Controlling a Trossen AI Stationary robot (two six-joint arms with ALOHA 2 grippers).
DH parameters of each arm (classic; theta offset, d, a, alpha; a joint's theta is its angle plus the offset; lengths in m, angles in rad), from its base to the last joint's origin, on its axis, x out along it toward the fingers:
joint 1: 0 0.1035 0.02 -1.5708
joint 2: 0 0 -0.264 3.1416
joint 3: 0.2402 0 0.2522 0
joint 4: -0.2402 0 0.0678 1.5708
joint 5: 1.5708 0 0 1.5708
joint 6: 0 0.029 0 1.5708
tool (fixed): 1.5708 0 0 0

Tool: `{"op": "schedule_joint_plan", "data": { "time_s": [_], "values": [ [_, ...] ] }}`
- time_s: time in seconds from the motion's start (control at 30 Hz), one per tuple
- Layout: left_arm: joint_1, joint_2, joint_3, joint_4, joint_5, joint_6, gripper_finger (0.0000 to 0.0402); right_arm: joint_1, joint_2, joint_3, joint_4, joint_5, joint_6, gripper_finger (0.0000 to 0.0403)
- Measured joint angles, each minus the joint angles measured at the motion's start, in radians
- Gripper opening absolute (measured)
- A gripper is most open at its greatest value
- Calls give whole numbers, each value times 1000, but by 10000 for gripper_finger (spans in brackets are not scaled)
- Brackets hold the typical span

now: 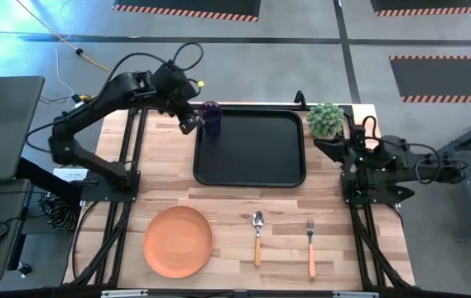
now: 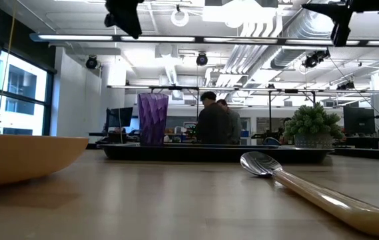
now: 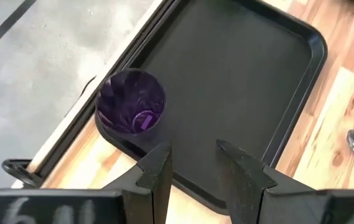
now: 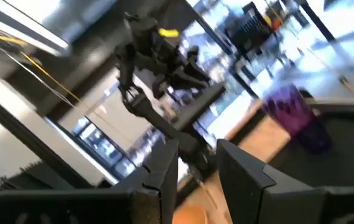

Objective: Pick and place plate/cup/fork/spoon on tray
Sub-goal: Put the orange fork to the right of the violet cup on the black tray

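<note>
— Where is the small translucent purple cylindrical cup (image 1: 211, 117)?

— Upright in the far left corner of the large black rectangular tray (image 1: 252, 165). The left gripper (image 1: 189, 122) sits just beside it, fingers parted and empty.

— And the rest?

— The round flat orange plate (image 1: 178, 241), the orange-handled metal spoon (image 1: 257, 236) and fork (image 1: 310, 245) lie on the wooden counter (image 1: 243, 199), near its front edge. The right gripper (image 1: 328, 148) waits by the tray's right side, fingers narrowly apart, holding nothing.

Purple cup (image 1: 211, 117), black tray (image 1: 252, 177), orange plate (image 1: 178, 241)
</note>
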Motion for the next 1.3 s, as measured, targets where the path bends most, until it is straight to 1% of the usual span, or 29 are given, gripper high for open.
{"op": "schedule_joint_plan", "data": {
  "time_s": [0.1, 0.27, 0.4, 0.5, 0.67, 0.87, 1.17, 1.3],
  "values": [
    [0, -63, -80, 30, 0, -40, 113, 0, 86, 90, -135, -29, 116, 103],
    [-9, -138, -175, 76, -1, -87, 113, 0, 229, 217, -337, -154, 361, 103],
    [-30, -179, -221, 77, -1, -120, 113, 11, 349, 271, -364, -296, 486, 103],
    [-53, -203, -246, 102, -2, -121, 113, 45, 434, 310, -365, -348, 537, 103],
    [-87, -252, -293, 192, -3, -121, 113, 128, 556, 370, -374, -355, 646, 103],
    [-101, -275, -294, 201, -4, -102, 113, 232, 676, 412, -408, -332, 807, 103],
    [-101, -277, -294, 201, -5, -53, 113, 393, 820, 427, -479, -333, 1142, 103],
    [-101, -277, -294, 200, -4, -44, 113, 475, 870, 427, -480, -332, 1298, 103]
  ]
}}
